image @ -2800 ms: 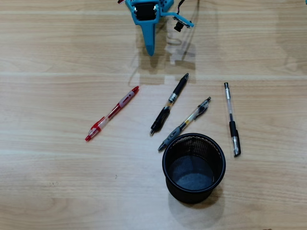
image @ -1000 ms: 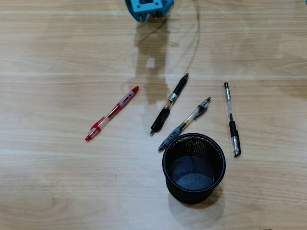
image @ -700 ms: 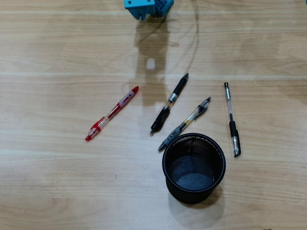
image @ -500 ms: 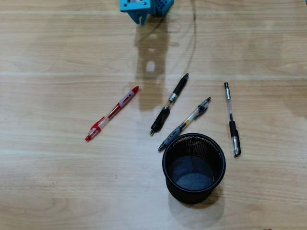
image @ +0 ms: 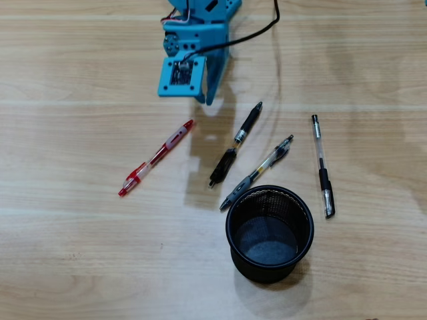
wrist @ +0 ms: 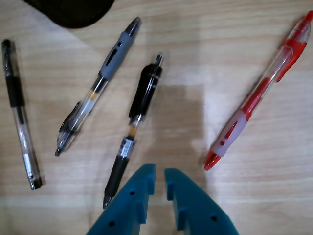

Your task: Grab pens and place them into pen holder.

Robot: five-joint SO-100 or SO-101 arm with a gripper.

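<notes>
Four pens lie on the wooden table. In the overhead view the red pen [image: 158, 157] is at the left, the black pen [image: 235, 143] in the middle, the grey and clear pen [image: 257, 172] beside it, and the clear pen with a black cap [image: 321, 165] at the right. The black mesh pen holder [image: 227, 223] stands upright below them, with nothing inside. My blue gripper [image: 208, 100] hovers above the gap between the red and black pens. In the wrist view my gripper [wrist: 159, 171] is shut to a thin slit and holds nothing, between the black pen [wrist: 137, 117] and the red pen [wrist: 257, 95].
The wrist view also shows the grey and clear pen [wrist: 95, 88], the capped clear pen [wrist: 19, 107] at the left, and an edge of the pen holder [wrist: 68, 10] at the top. A black cable [image: 257, 30] trails from the arm.
The arm drew back to the top edge, then swung forward and down toward the pens. None of the pens nor the holder has moved.
</notes>
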